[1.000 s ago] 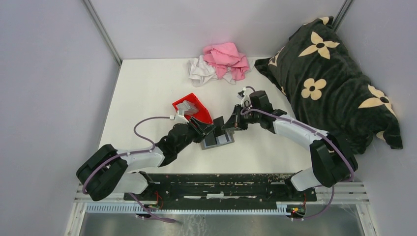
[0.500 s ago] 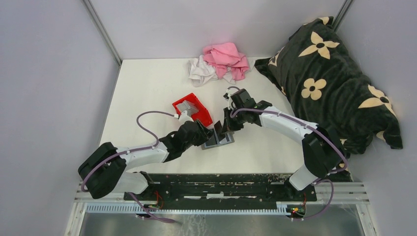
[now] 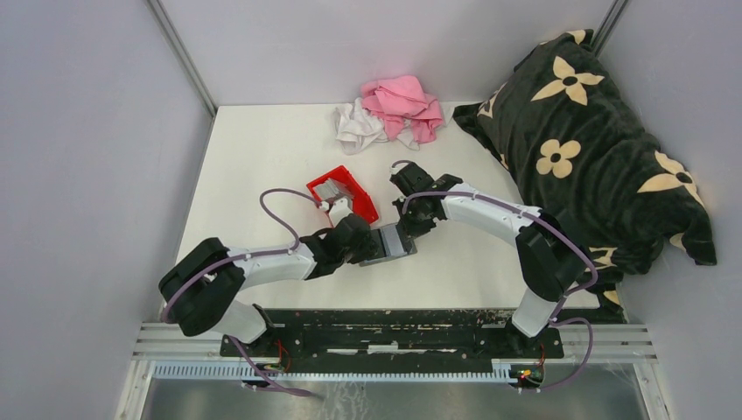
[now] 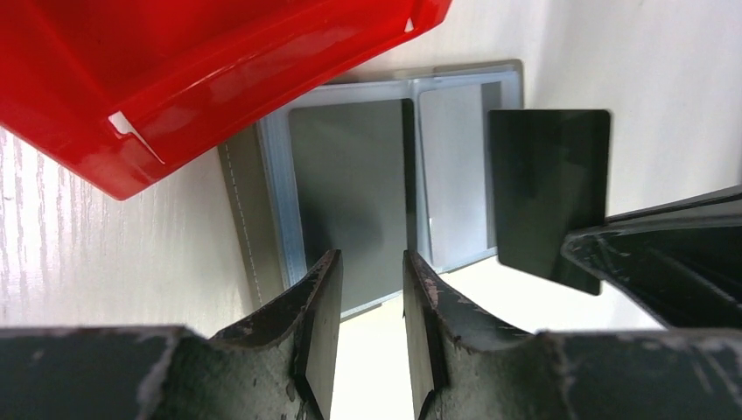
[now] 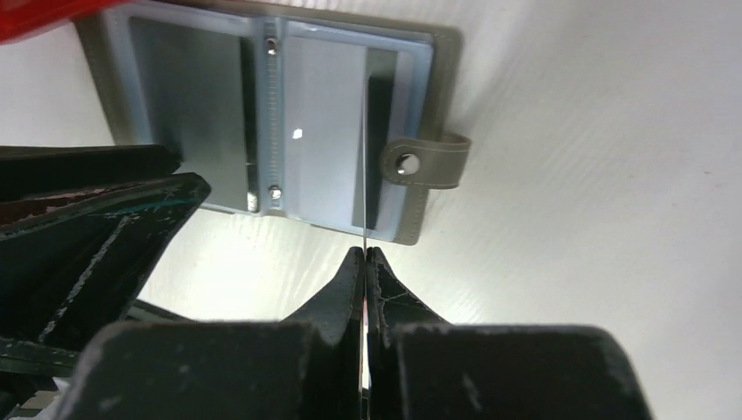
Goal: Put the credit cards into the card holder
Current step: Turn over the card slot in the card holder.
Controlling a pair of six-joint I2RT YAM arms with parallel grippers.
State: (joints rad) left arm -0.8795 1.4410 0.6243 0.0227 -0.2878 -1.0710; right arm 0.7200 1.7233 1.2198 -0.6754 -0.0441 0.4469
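The card holder (image 3: 394,246) lies open on the table beside the red bin, bluish-grey inside up (image 4: 350,188) (image 5: 210,105), its snap tab (image 5: 426,163) pointing right. My right gripper (image 5: 364,252) (image 3: 405,231) is shut on one thin credit card, seen edge-on (image 5: 363,149) and standing upright over the holder's right half. In the left wrist view that card (image 4: 549,188) looks dark. My left gripper (image 4: 367,262) (image 3: 367,241) is open and empty, its fingertips over the near edge of the holder's left half. More grey cards (image 3: 331,189) lie in the bin.
The red plastic bin (image 3: 359,203) (image 4: 175,79) overlaps the holder's far left corner. Pink and white cloths (image 3: 389,109) lie at the back of the table. A black flowered pillow (image 3: 595,140) fills the right side.
My right arm has turned and brought the card down over the open holder. My left gripper has come down, closer to the holder.
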